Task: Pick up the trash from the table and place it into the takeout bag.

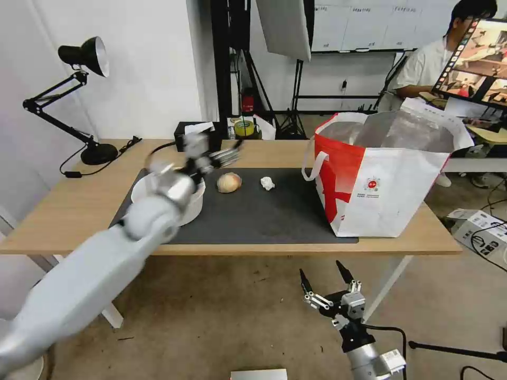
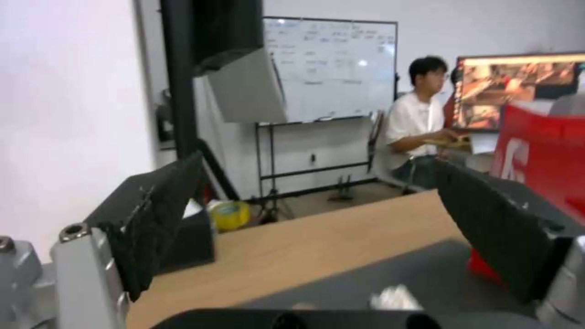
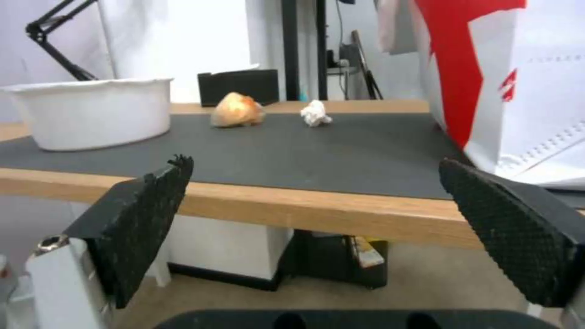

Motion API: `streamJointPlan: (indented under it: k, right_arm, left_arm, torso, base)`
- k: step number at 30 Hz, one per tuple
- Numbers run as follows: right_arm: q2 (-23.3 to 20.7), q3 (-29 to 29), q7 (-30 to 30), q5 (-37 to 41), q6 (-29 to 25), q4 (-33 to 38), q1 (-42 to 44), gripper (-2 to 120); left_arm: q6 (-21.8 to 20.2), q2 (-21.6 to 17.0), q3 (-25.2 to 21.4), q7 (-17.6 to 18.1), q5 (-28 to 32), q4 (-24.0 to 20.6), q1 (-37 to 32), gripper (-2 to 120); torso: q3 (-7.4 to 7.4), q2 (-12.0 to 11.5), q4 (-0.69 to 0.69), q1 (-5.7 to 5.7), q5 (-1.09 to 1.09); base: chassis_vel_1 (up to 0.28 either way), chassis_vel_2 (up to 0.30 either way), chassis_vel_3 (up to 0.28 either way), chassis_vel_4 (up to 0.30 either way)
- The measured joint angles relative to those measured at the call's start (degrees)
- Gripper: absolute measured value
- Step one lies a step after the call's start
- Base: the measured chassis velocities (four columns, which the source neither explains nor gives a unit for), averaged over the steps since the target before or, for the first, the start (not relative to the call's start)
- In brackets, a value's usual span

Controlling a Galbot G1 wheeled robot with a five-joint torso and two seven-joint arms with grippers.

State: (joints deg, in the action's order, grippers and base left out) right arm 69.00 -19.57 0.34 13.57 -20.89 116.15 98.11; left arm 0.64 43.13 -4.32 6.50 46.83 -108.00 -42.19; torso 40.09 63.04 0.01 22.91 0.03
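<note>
While the right gripper (image 1: pixel 323 278) is waiting below the desk (image 1: pixel 79 206) edge with jaws released, the left gripper (image 1: pixel 229 153) is hovering, jaws spread and empty, over the mat beside the white bowl (image 1: pixel 195 203), peach ball (image 1: pixel 229 182) and tissue (image 1: pixel 268 183); the takeout bag (image 1: pixel 380 179) is standing rightward.

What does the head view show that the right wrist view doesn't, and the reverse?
Head view alone: the left tool, open, raised over the table's far side above the mat, near the white bowl; the takeout bag's open foil-lined top; the desk lamp's head; the right tool, open, low in front of the table.

Right wrist view alone: the table's front edge from just above, with dark items under it.

Both: bowl, peach ball, crumpled tissue, black tissue box, bag.
</note>
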Motion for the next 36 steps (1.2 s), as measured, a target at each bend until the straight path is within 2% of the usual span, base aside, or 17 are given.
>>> streamJointPlan:
  k: [1,2,3,5,6,7,8,10,11,14,15,17,19,21,25,36]
  right_arm:
    - [-0.1,0.1,0.0,-0.1,0.0,0.0,0.0,100]
    - [-0.2,0.0,0.1,-0.1,0.1,0.1,0.1,100]
    - [-0.2,0.0,0.1,-0.1,0.1,0.1,0.1,100]
    - [-0.2,0.0,0.4,-0.3,0.2,0.3,0.1,100]
    - [-0.3,0.2,0.8,-0.4,0.2,0.4,0.2,100]
    - [-0.3,0.4,1.0,-0.4,0.2,0.4,0.2,100]
    - [-0.3,0.4,1.0,-0.4,0.2,0.4,0.2,100]
    - [-0.4,0.5,1.4,-0.5,0.2,0.4,0.4,100]
    - [-0.4,0.5,1.4,-0.5,0.2,0.4,0.4,100]
    - [-0.7,0.3,1.8,-0.6,0.1,0.2,0.9,100]
    - [-0.7,0.3,1.8,-0.6,0.1,0.2,0.9,100]
    - [-0.5,-1.4,2.1,-0.6,-1.1,0.4,2.6,100]
    - [0.5,-3.9,2.1,-0.6,-2.5,1.0,4.8,100]
    - [0.8,-4.6,2.1,-0.5,-2.8,1.3,5.2,100]
    - [1.4,-5.6,2.1,-0.5,-3.0,1.8,5.3,100]
    - [1.8,-5.9,1.1,0.8,-2.8,1.2,5.0,100]
  left_arm:
    - [0.5,-0.9,-2.4,-0.6,-0.9,-1.0,-3.8,100]
    - [1.2,-1.5,-5.6,-1.0,-3.0,-2.1,-8.5,100]
    - [1.2,-1.5,-5.6,-1.0,-3.0,-2.1,-8.5,100]
    - [2.6,-1.2,-11.6,-2.0,-8.5,-3.8,-15.7,100]
    - [3.3,0.0,-17.7,-2.4,-11.6,-5.7,-22.4,100]
    - [3.7,1.2,-21.6,-2.8,-12.9,-7.0,-27.2,100]
    - [3.7,1.2,-21.6,-2.8,-12.9,-7.0,-27.2,100]
    - [5.6,4.8,-28.7,-4.5,-16.1,-8.5,-37.9,100]
    - [5.6,4.8,-28.7,-4.5,-16.1,-8.5,-37.9,100]
    - [9.2,10.7,-36.3,-6.7,-19.7,-9.8,-49.1,100]
    - [9.2,10.7,-36.3,-6.7,-19.7,-9.8,-49.1,100]
    - [10.8,13.0,-37.9,-7.4,-20.3,-10.1,-53.2,100]
    - [11.7,13.5,-37.2,-7.9,-20.5,-9.7,-54.2,100]
    - [12.0,14.1,-37.1,-8.1,-20.5,-9.7,-54.9,100]
    - [12.4,16.2,-37.1,-8.5,-20.6,-9.5,-57.0,100]
    - [14.7,19.3,-35.4,-9.3,-22.3,-5.8,-59.3,100]
  torso:
    - [0.0,0.0,0.03,0.0,-0.01]
    - [0.0,0.0,-0.01,0.0,-0.08]
    - [0.0,0.0,-0.01,0.0,-0.08]
    - [0.01,0.0,-0.03,0.0,-0.02]
    - [0.0,0.0,-0.02,0.0,-0.04]
    - [0.0,0.0,-0.03,0.0,-0.01]
    - [0.0,0.0,-0.03,0.0,-0.01]
    - [0.0,0.0,0.01,0.0,-0.07]
    - [0.0,0.0,0.01,0.0,-0.07]
    - [0.0,0.0,0.02,0.0,-0.04]
    - [0.0,0.0,0.02,0.0,-0.04]
    - [0.0,0.0,0.03,-0.01,-0.01]
    - [0.0,0.0,-0.06,-0.01,-0.03]
    - [0.01,0.0,-0.08,0.0,-0.04]
    - [0.01,0.0,0.0,0.0,-0.02]
    - [0.01,0.0,-0.01,0.0,-0.03]
  base:
    - [0.0,0.0,0.0,0.0]
    - [0.0,0.0,0.0,0.0]
    - [0.0,0.0,0.0,0.0]
    - [0.0,0.0,0.0,0.0]
    - [0.0,0.0,0.0,0.0]
    - [0.0,0.0,0.0,0.0]
    - [0.0,0.0,0.0,0.0]
    - [0.0,0.0,0.0,0.0]
    - [0.0,0.0,0.0,0.0]
    - [0.0,0.0,0.0,0.0]
    - [0.0,0.0,0.0,0.0]
    - [0.0,0.0,0.0,0.0]
    - [0.0,0.0,0.0,0.0]
    - [0.0,0.0,0.0,0.0]
    - [0.0,0.0,0.0,0.0]
    - [0.0,0.0,0.0,0.0]
